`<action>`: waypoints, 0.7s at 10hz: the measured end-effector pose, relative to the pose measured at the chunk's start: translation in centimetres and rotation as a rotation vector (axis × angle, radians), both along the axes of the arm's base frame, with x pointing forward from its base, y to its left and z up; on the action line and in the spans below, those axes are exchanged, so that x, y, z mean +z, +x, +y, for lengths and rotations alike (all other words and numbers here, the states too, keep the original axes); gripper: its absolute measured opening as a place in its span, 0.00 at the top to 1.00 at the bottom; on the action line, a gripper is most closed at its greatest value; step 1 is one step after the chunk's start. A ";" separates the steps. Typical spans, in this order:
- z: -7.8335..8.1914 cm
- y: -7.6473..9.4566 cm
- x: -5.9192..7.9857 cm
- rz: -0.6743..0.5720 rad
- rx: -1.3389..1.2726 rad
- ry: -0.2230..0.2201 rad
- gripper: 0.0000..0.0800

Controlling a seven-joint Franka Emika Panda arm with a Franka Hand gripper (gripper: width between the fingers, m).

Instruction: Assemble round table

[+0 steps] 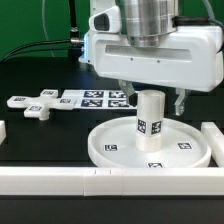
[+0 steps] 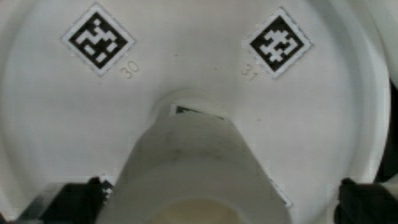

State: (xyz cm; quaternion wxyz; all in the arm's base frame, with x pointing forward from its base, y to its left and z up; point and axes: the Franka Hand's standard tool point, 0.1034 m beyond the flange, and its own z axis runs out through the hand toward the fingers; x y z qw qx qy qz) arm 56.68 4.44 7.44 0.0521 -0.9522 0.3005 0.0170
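Gripper [image 1: 157, 98] jaws spread wide, straddling the top of the cylindrical leg [image 1: 150, 122] that stands upright in the round tabletop's [image 1: 110, 145] hub; cross-shaped foot [image 1: 40, 103] lies apart beside the marker board [image 1: 95, 98]; best to lift straight up so neither finger nudges the leg.

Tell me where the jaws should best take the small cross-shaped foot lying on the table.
Probably from straight above, across one arm of the cross-shaped foot. It lies flat, so its arms offer narrow parallel sides, and it sits apart from the round disc and upright leg.
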 end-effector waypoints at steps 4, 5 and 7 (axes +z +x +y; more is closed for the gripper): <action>0.0 0.1 0.1 -0.033 0.285 -0.004 0.19; -0.1 0.1 0.1 -0.041 0.354 -0.004 0.19; 0.1 0.3 0.2 -0.064 0.652 -0.034 0.19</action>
